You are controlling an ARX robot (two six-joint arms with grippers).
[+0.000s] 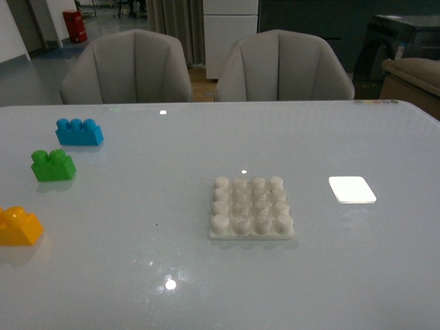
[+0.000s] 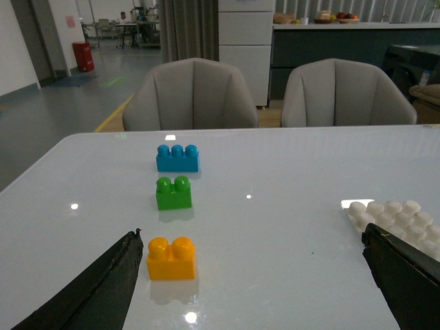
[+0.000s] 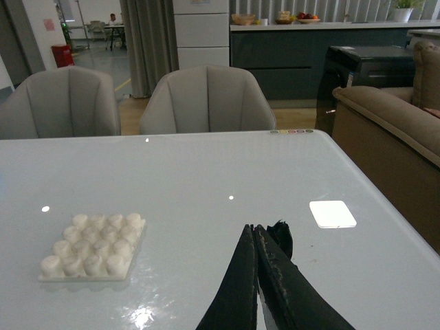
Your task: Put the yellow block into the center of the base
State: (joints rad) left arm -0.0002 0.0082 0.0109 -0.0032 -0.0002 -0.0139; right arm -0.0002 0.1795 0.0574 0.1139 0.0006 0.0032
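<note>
The yellow block sits well left of the base; left fingers spread apart, right fingers pressed together.

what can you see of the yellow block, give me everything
The yellow block is a small yellow-orange brick, glossy plastic by its look, with two round studs on top. It sits upright, studs up, on the pale table to the robot's left, apart from the green brick behind it. Only the table touches it; the open left gripper hangs clear of it.
</note>
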